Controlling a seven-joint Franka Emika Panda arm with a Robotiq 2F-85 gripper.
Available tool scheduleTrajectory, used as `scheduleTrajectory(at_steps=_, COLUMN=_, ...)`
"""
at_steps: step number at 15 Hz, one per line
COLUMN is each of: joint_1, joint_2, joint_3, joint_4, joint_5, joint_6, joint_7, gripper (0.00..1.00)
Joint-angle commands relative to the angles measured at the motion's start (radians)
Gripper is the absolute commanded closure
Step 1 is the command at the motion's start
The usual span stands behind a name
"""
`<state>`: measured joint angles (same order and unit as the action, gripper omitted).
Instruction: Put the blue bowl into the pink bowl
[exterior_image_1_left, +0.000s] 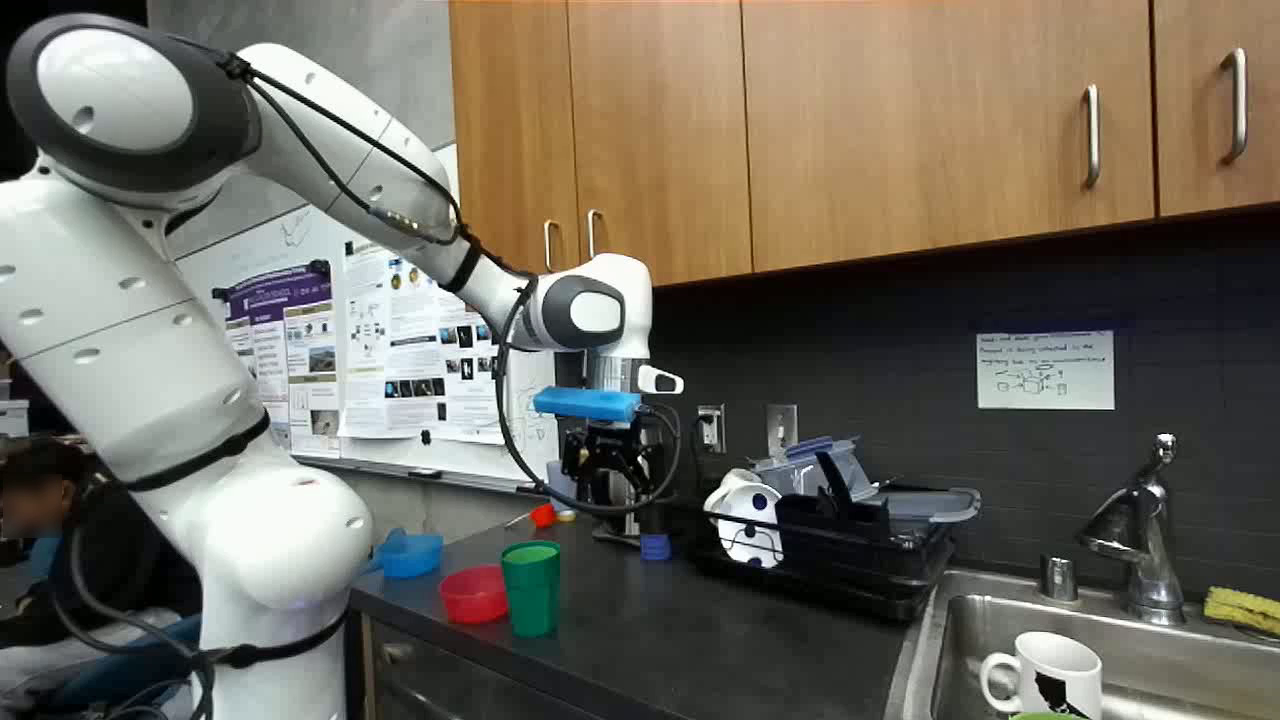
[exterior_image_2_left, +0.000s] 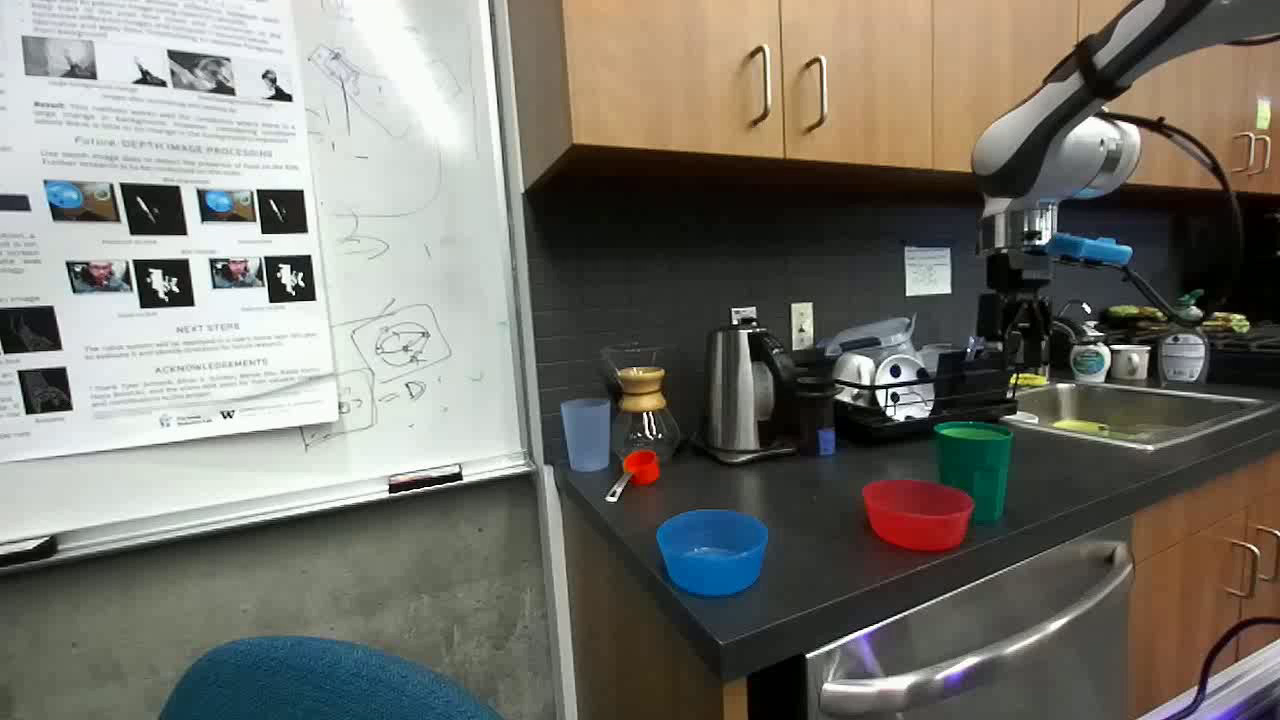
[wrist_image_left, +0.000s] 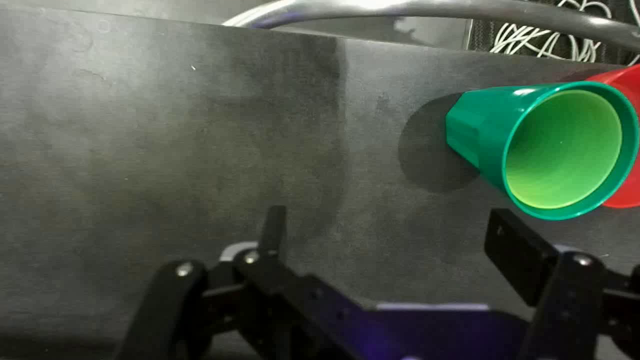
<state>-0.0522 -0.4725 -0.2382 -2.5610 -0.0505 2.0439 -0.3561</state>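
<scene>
The blue bowl (exterior_image_2_left: 712, 560) stands upright near the counter's end corner and looks empty; it also shows in an exterior view (exterior_image_1_left: 410, 558), partly by the arm. It is out of the wrist view. The pink bowl (exterior_image_2_left: 917, 520) stands upright beside the green cup and also shows in an exterior view (exterior_image_1_left: 472, 596). In the wrist view only part of the pink bowl (wrist_image_left: 627, 187) shows, behind the cup. My gripper (wrist_image_left: 387, 215) is open and empty, with its fingers wide apart above the counter. In an exterior view the gripper (exterior_image_2_left: 1015, 335) hangs higher than the bowls.
The green cup (wrist_image_left: 475, 130) stands close to the pink bowl. A black dish rack (exterior_image_1_left: 830, 550), a kettle (exterior_image_2_left: 735, 390), a glass coffee maker (exterior_image_2_left: 645, 425), a pale blue cup (exterior_image_2_left: 586, 435) and a red scoop (exterior_image_2_left: 641, 467) stand along the back. The sink (exterior_image_1_left: 945, 640) lies beyond the rack.
</scene>
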Motion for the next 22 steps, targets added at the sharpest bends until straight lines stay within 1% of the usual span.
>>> scheduleTrajectory(at_steps=1, joint_1=-0.014, joint_2=0.002, joint_3=0.014, joint_4=0.001, joint_5=0.007, joint_6=-0.001, joint_7=-0.005, gripper=0.0)
scheduleTrajectory(at_steps=5, joint_1=-0.014, joint_2=0.002, joint_3=0.014, joint_4=0.001, joint_5=0.007, joint_6=-0.001, joint_7=-0.005, gripper=0.0)
scheduleTrajectory(at_steps=10, joint_1=0.027, joint_2=-0.008, joint_3=0.065, joint_4=-0.02, joint_5=0.026, joint_6=0.013, joint_7=-0.001, gripper=0.0)
scheduleTrajectory(at_steps=16, joint_1=0.126, joint_2=-0.018, joint_3=0.16, joint_4=-0.034, joint_5=0.073, joint_6=0.03, joint_7=-0.006, gripper=0.0)
scheduleTrajectory(at_steps=22, joint_1=0.261, joint_2=0.014, joint_3=0.279, joint_4=-0.021, joint_5=0.153, joint_6=0.075, joint_7=0.014, gripper=0.0)
